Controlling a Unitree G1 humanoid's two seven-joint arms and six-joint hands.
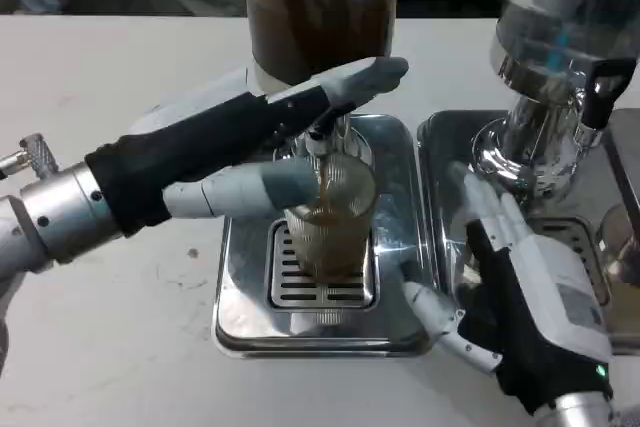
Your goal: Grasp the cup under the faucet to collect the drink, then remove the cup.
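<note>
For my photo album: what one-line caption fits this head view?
Robot's left hand at the faucet as brown drink fills a ribbed cup on the drip tray; right hand alongside.

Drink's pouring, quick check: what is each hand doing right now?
Left hand: at the faucet, grip cannot be told.
Right hand: open, holding nothing.

The left hand had a black covering over its palm and side, with long fingers in pale grey that darkened toward the tips. Behind its wrist sat a silver cylindrical forearm dotted with small dark screws, and a knurled metal knob stood on top of that forearm. The right hand wore a white back plate bearing a small grey label, over a black palm and wrist, with white fingers. A tiny green light glowed near its wrist.
</note>
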